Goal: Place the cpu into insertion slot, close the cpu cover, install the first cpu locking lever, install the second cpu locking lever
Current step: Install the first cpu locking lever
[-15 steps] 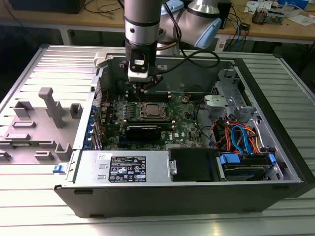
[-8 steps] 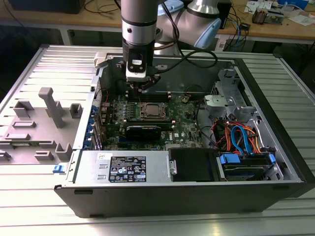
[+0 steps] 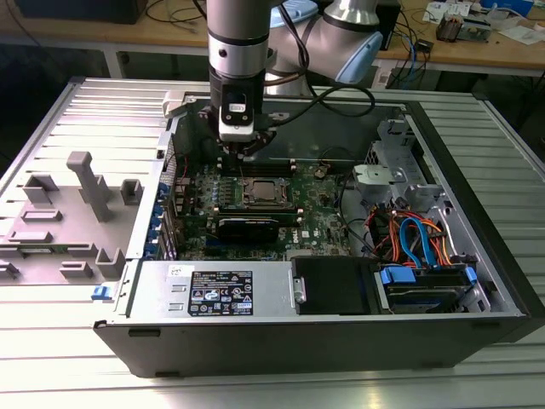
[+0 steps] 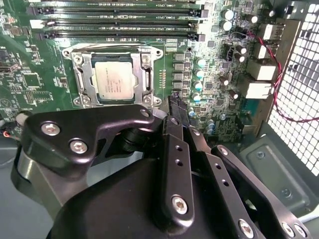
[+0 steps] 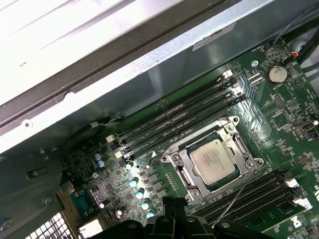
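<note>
The cpu point(image 3: 264, 189) point(image 4: 113, 80) point(image 5: 213, 160) lies flat in the motherboard socket, its silvery top facing up. The cpu cover point(image 4: 82, 74) point(image 5: 182, 162) is a silvery frame lying down around the chip, which shows through its window. A thin wire lever point(image 5: 234, 196) slants up past one side of the socket. My gripper point(image 3: 247, 153) point(image 4: 177, 102) point(image 5: 173, 201) hangs just above the board beside the socket, towards the case's back wall. It is shut with nothing in it and is not touching the cover.
Long black memory slots point(image 4: 114, 22) point(image 5: 174, 119) run along both sides of the socket. The open computer case point(image 3: 477, 281) holds a power supply point(image 3: 221, 294), a drive bay and orange and blue cables point(image 3: 417, 239). Grey plastic fixtures point(image 3: 85, 183) stand at the exterior view's left.
</note>
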